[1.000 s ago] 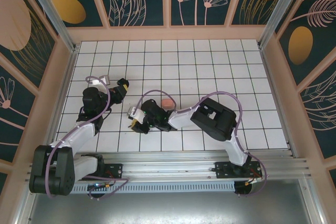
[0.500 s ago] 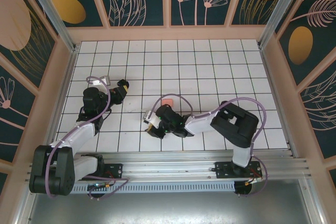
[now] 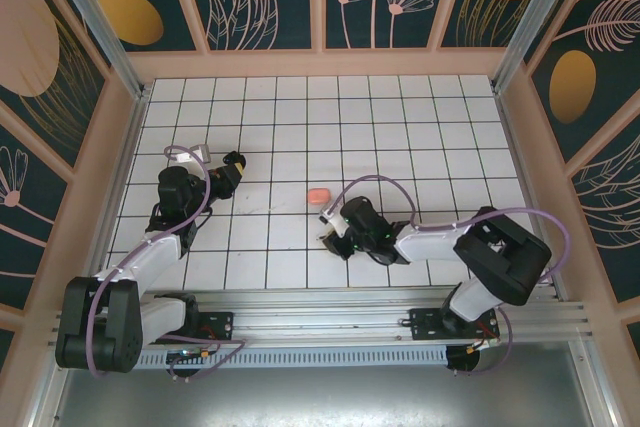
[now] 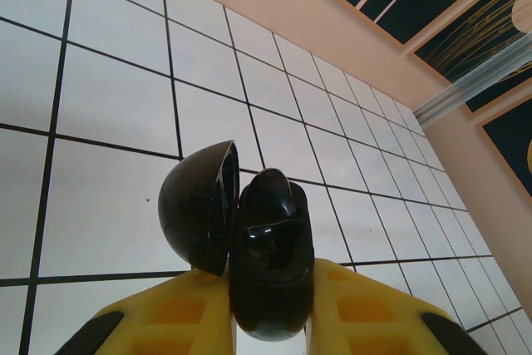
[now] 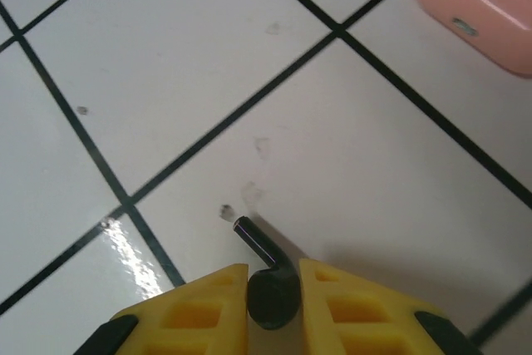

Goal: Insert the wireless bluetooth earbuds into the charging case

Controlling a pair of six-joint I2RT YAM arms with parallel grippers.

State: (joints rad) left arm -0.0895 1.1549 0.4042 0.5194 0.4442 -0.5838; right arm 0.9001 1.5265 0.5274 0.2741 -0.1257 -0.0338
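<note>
right claw is pinched narrow on a black earbud. the round head is caught between the yellow fingers and the thin stem pokes out ahead, low over the white tiled table. whether the stem touches the tile cannot be told.

a second ago, in the overhead view, this claw sat left of centre, near the left arm. since then the right arm has swung it to the right in steps, with no visible change in its grip. it now sits just near of the pink charging case, which the arm's cable partly covered before and which now lies in the open. the wrist view shows that case at the far right, apparently closed.

left claw has not moved. it is clamped on the black charging case, whose lid is hinged open to the left, and it holds the case up at the left of the table.

judging from this, the sweep has carried the black bud away from the open black case that matches it. the bud is in hand but not yet seated, so it would probably have to come back left to go in.
</note>
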